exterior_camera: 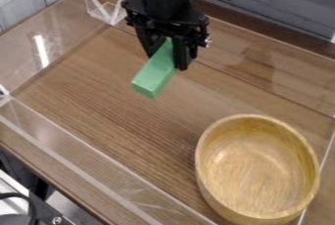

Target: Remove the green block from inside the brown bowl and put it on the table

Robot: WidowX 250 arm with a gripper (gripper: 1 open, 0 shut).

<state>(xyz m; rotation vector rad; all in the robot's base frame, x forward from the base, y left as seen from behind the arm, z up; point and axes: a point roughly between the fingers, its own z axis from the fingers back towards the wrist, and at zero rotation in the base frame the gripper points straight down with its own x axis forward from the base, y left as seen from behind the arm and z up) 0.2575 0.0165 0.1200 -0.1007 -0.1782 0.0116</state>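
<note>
One black tool (167, 51) pinches the top end of the small bright green block (156, 73). It holds the block tilted in the air over the far middle of the brown wooden table (92, 112). The big round light-brown wooden bowl (257, 171) sits well apart, near and right.

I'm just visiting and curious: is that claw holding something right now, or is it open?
Gripper: closed on the green block, holding it up above the table.
</note>
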